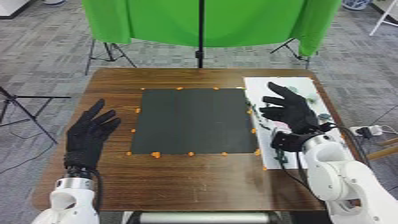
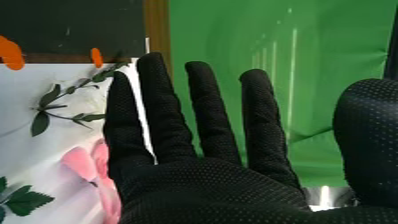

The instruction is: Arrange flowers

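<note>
In the head view my right hand (image 1: 293, 111) is over the white sheet (image 1: 258, 85) on the table's right side, its fingers straight and holding nothing. Flowers and green stems (image 1: 260, 120) lie on that sheet, partly hidden beneath the hand and wrist. My left hand (image 1: 87, 136) is over the table's left side, fingers relaxed and empty. The right wrist view has my right hand (image 2: 209, 175) with its fingers extended, beside a pink flower (image 2: 82, 165), a leafy green stem (image 2: 42, 120) and dark green leaves (image 2: 27, 201) on white.
A dark square mat (image 1: 191, 122) lies mid-table, with orange markers (image 1: 156, 155) around its edge. The brown wooden table (image 1: 187, 182) extends in front of it. Behind the table hang a green cloth (image 1: 160, 22) and a black stand pole (image 1: 200, 35).
</note>
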Robot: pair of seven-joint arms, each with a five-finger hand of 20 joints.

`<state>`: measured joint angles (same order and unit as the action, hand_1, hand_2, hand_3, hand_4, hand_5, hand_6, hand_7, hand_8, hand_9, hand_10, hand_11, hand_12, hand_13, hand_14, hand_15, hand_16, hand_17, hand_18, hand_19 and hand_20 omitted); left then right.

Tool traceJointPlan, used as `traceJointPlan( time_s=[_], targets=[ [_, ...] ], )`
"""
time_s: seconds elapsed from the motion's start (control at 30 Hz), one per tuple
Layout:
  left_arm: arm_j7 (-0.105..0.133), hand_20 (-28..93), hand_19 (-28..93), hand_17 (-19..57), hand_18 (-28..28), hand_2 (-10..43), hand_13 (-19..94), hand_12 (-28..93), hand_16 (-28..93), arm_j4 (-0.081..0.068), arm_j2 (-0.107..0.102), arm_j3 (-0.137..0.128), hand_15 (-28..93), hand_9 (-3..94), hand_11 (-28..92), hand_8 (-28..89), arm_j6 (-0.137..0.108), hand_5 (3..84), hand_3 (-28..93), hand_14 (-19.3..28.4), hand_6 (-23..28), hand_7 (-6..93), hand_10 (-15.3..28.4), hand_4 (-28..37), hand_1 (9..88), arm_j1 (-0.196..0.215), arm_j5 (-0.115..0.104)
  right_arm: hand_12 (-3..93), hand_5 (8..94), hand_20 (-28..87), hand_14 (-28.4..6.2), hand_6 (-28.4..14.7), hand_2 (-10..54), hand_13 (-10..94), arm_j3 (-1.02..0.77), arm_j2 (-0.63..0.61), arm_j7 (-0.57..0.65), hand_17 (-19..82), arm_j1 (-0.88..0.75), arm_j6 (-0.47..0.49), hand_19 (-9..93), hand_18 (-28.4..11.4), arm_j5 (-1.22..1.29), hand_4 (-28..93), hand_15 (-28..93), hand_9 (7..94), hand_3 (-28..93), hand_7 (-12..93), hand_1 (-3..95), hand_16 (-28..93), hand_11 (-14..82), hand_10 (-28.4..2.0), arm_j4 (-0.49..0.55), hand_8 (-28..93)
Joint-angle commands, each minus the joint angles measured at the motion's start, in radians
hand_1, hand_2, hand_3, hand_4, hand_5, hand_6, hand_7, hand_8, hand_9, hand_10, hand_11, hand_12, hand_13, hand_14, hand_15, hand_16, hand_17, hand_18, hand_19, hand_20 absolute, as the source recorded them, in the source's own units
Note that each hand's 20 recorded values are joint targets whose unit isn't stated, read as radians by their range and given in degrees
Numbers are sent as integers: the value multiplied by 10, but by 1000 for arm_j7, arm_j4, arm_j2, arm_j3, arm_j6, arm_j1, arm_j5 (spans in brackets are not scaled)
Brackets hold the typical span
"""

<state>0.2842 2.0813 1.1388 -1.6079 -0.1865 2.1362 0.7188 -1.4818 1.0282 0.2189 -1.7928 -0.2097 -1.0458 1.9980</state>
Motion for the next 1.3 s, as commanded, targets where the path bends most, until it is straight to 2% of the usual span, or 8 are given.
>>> traceJointPlan(
  time_s=[0.03, 0.33, 0.37, 0.53, 0.6, 0.77, 1.0, 1.3],
  targets=[
    [-8, 309, 486, -70, 242, 97, 240, 138, -72, -5, 4, -1, 584, 344, 277, -74, -3, 362, 734, 251, 78, 87, 196, -266, 231, 11, -2, 137, 393, 207, -197, 42, 67, 392, -2, -4, -2, 80, -3, -15, 503, -240, 2, -283, 258, 462, 767, 126, 159, 158, 99, -148, 1, -120],
    [0, 309, 489, -70, 242, 97, 242, 140, -71, 1, -6, 0, 586, 345, 282, -73, -3, 363, 734, 252, 80, 89, 197, -267, 231, 14, -5, 137, 394, 215, -196, 39, 67, 396, -4, -32, -11, 83, -28, -72, 518, -240, -51, -283, 268, 463, 773, 126, 159, 160, 102, -149, 39, -120],
    [2, 309, 489, -70, 242, 97, 242, 140, -71, 4, -8, -2, 587, 346, 283, -73, -5, 363, 735, 253, 81, 89, 198, -266, 231, 17, -6, 139, 396, 221, -196, 35, 65, 400, -90, -3, -24, 85, -116, -43, 530, -241, -93, -283, 279, 467, 776, 127, 160, 161, 108, -151, 68, -120],
    [16, 309, 490, -69, 242, 97, 243, 140, -72, 21, -18, -25, 588, 346, 285, -73, -13, 364, 734, 253, 82, 89, 198, -266, 231, 34, -6, 134, 431, 242, -187, -6, 23, 474, -94, -42, 300, 165, -143, -133, 647, -252, -418, -281, 416, 522, 789, 137, 207, 118, 189, -170, 195, -122],
    [19, 309, 490, -70, 242, 97, 243, 139, -72, 25, -20, -33, 589, 347, 285, -73, -15, 364, 734, 253, 82, 89, 198, -266, 232, 42, -7, 137, 440, 239, -187, -18, 16, 498, -103, -50, 360, 187, -155, -135, 685, -251, -482, -278, 461, 538, 782, 141, 227, 108, 212, -175, 224, -122],
    [31, 310, 491, -70, 242, 97, 244, 139, -72, 34, -29, -40, 590, 346, 287, -73, -21, 364, 735, 252, 82, 89, 198, -265, 232, 55, -11, 145, 478, 215, -177, -45, -13, 550, -134, -69, 605, 243, -173, 1, 780, -247, -677, -261, 568, 582, 766, 153, 263, 79, 295, -193, 312, -124],
    [42, 311, 492, -69, 242, 97, 244, 139, -73, 39, -34, -49, 593, 348, 289, -73, -25, 365, 734, 254, 83, 89, 198, -264, 234, 69, -16, 153, 525, 197, -173, -66, -30, 598, -105, -81, 788, 297, -178, 238, 860, -252, -836, -245, 635, 621, 750, 146, 301, 81, 342, -207, 360, -119],
    [45, 312, 494, -69, 243, 96, 243, 139, -74, 39, -37, -50, 594, 349, 291, -73, -27, 366, 735, 254, 84, 89, 199, -262, 235, 61, -15, 153, 564, 97, -175, -76, -40, 641, 62, -92, 859, 329, -127, 389, 915, -269, -992, -229, 634, 659, 724, 133, 334, 75, 330, -219, 333, -113]
  ],
)
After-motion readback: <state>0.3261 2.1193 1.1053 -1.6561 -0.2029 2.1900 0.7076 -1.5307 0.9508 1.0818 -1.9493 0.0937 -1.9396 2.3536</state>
